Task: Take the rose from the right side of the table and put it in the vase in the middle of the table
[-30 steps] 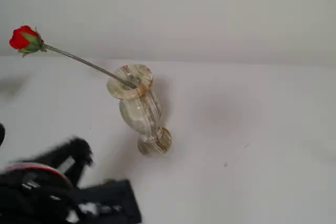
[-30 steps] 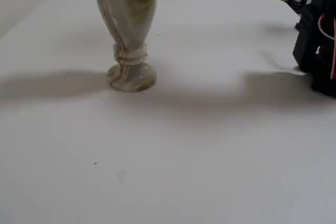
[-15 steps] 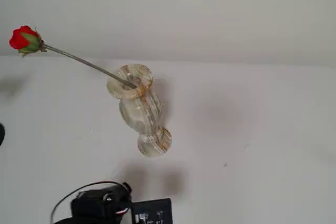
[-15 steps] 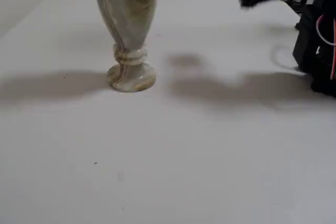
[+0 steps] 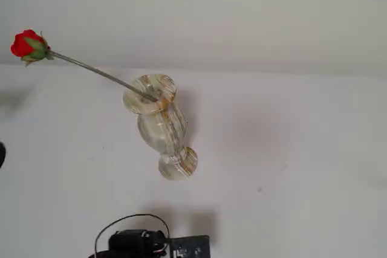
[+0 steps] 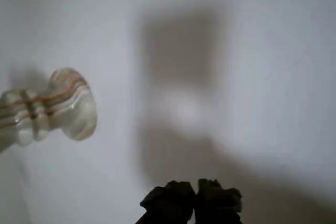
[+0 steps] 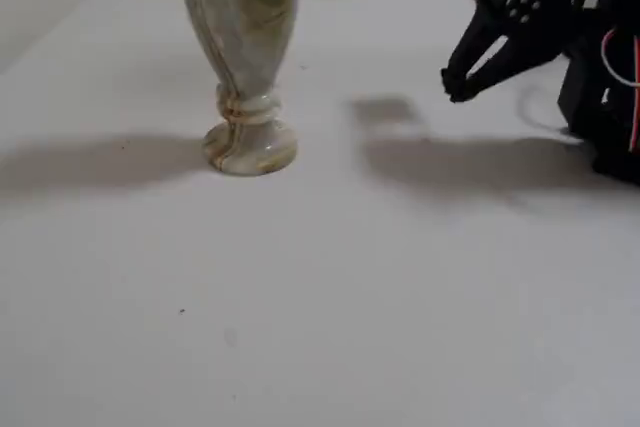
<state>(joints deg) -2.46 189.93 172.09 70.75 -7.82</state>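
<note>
You are seeing only one obstacle standing on the table [image 5: 290,149]: the vase [image 5: 162,122], upright near the middle. The rose [image 5: 27,46] is sticking out of its mouth toward 10 o'clock in a fixed view, so its long stem is blocking a pass above that side. The gripper [image 7: 457,84] is hanging well apart from the vase, with open white surface lying between them and toward 3 o'clock.

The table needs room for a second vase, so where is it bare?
Most of the table is bare: the whole stretch right of the vase in a fixed view, and the near foreground in another. Crowded only around the vase with its leaning rose, and where the gripper hangs.
</note>
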